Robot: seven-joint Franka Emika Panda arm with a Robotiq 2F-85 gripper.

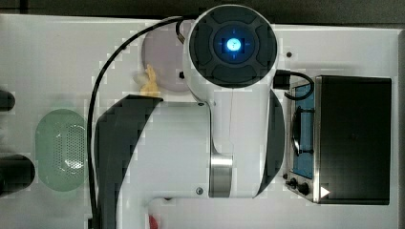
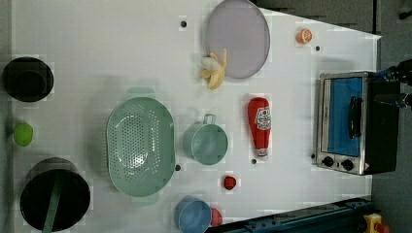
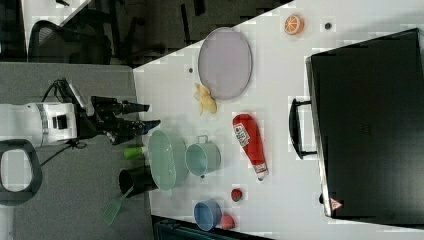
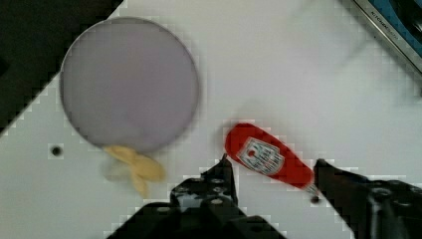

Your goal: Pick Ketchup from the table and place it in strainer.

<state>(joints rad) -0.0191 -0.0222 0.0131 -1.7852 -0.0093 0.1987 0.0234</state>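
The Ketchup [image 2: 260,127] is a red squeeze bottle with a white label, lying flat on the white table between the green cup and the toaster oven. It also shows in the right view [image 3: 250,142]. The strainer [image 2: 141,145], a pale mint-green oval basket with a dotted bottom, stands on the cup's other side, and the top view has it at its left [image 1: 62,150]. My gripper [image 3: 154,114] hangs open, well above the table. In the wrist view the Ketchup [image 4: 268,159] lies far below, framed by the two dark fingers [image 4: 226,172] of the gripper [image 4: 273,168], untouched.
A green cup with a handle [image 2: 206,143] sits between strainer and bottle. A purple plate [image 2: 238,39] and a peeled banana [image 2: 214,70] lie beyond. The toaster oven [image 2: 347,124] stands at the left view's right. A blue bowl [image 2: 193,216], a small red piece [image 2: 230,182] and black pots [image 2: 56,194] line the edges.
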